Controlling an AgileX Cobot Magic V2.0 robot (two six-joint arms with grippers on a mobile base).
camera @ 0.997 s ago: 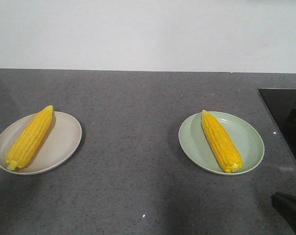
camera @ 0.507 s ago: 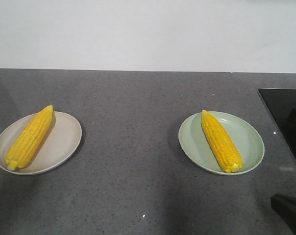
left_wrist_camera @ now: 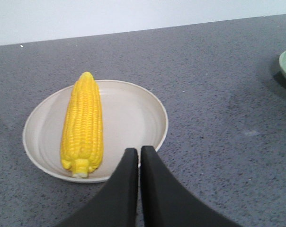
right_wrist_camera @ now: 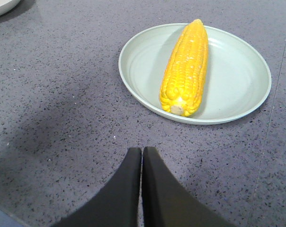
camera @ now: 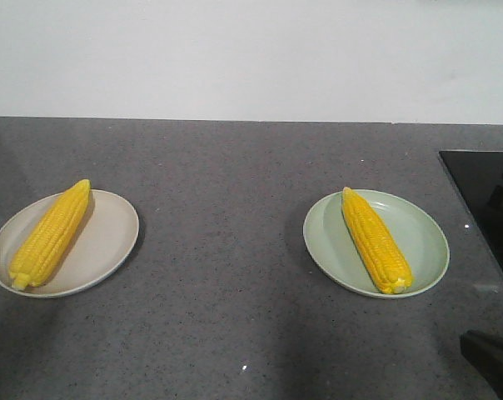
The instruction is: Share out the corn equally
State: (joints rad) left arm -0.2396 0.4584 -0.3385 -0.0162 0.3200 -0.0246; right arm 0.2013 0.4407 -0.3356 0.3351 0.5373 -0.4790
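Note:
One yellow cob of corn [camera: 50, 235] lies on the beige plate [camera: 110, 237] at the left; in the left wrist view the same corn [left_wrist_camera: 83, 124] rests along the left side of that plate [left_wrist_camera: 133, 109]. A second cob of corn [camera: 376, 240] lies on the pale green plate [camera: 422, 237] at the right, also seen as corn [right_wrist_camera: 185, 67] on the green plate [right_wrist_camera: 237, 71]. My left gripper [left_wrist_camera: 138, 152] is shut and empty short of the beige plate. My right gripper [right_wrist_camera: 142, 151] is shut and empty, over bare counter short of the green plate.
The grey speckled counter [camera: 226, 217] runs back to a white wall. A black glossy cooktop [camera: 485, 192] sits at the right edge. A dark piece of my right arm [camera: 491, 357] shows at the lower right corner of the front view.
The dark bits of the left arm at the front view's left edge have slipped out of the picture. Plates and cobs have not moved.

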